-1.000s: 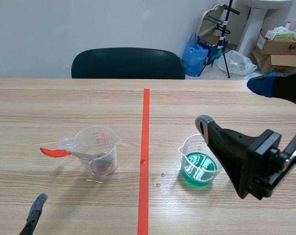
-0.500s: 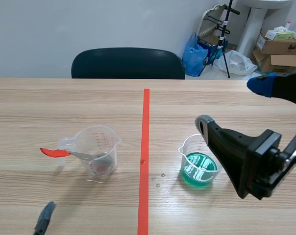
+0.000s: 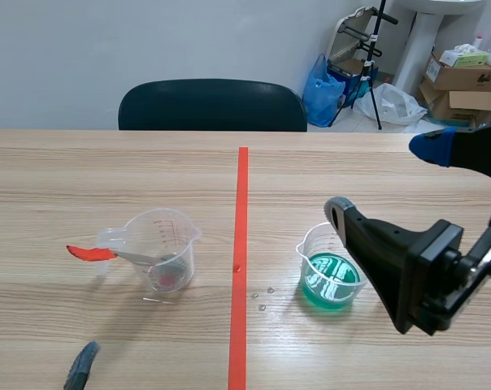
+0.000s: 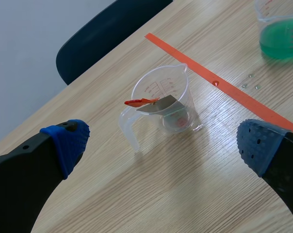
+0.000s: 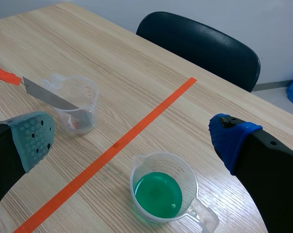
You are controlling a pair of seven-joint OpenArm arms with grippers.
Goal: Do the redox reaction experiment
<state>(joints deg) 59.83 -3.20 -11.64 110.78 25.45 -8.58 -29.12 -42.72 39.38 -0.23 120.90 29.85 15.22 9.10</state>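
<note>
A clear measuring cup [image 3: 166,252] stands left of the orange-red line, with something reddish at its bottom. A metal strip [image 3: 128,256] with a red end [image 3: 89,253] leans out over its rim. Right of the line stands a second cup [image 3: 331,275] holding green liquid. My right gripper [image 3: 385,177] hangs open above and just right of the green cup [image 5: 161,191]. My left gripper [image 3: 34,313] is open at the table's near left, with the clear cup [image 4: 161,97] and strip [image 4: 156,104] ahead between its fingers, untouched.
A few small drops [image 3: 262,296] lie on the wood between the cups. A dark chair [image 3: 213,106] stands behind the table's far edge. Cardboard boxes [image 3: 465,77] and bags sit on the floor at the back right.
The left gripper's visible finger has slid lower and to the right along the near edge, and its blue pad now shows at the left border. The right arm has barely shifted.
</note>
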